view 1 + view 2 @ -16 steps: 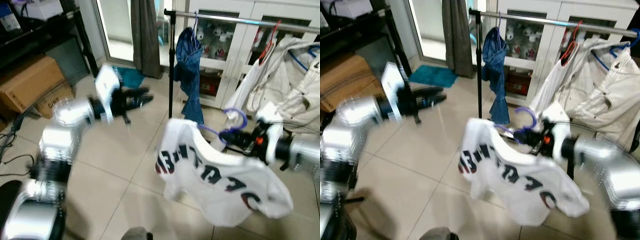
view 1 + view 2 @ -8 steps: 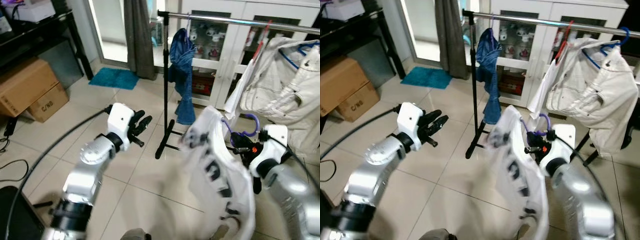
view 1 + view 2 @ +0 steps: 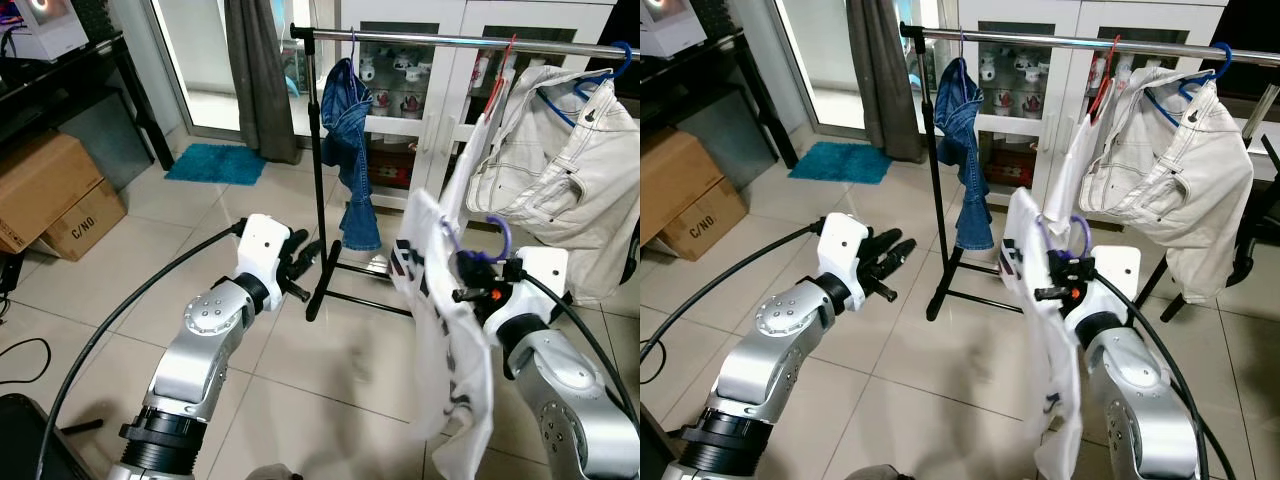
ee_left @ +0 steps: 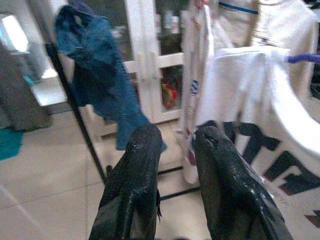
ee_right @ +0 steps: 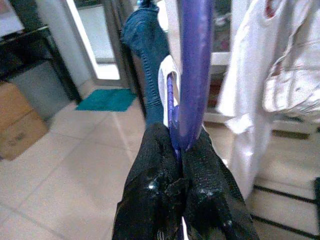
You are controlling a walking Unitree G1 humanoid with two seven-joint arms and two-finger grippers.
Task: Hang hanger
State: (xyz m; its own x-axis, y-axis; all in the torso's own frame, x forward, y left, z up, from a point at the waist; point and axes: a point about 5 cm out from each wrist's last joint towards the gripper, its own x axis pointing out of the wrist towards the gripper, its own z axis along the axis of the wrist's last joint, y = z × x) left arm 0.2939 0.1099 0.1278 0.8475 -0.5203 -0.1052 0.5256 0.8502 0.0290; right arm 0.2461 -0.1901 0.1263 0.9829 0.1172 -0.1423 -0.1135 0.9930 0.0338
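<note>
Right wrist view shows the right gripper [image 5: 176, 150] fingers pinching the purple hanger [image 5: 192, 70], its white shirt [image 3: 440, 330] dangling below the clothes rail [image 3: 450, 40]. Left gripper [image 4: 175, 145] fingers slightly apart. Tiled floor [image 3: 300, 350], teal mat [image 3: 215, 162].

The brown cardboard box [image 3: 85, 223] by the dark shelf is showing the letters "C/NO" on its side. The white shirt [image 3: 440, 330] is showing dark letters, but they are too folded to read.
</note>
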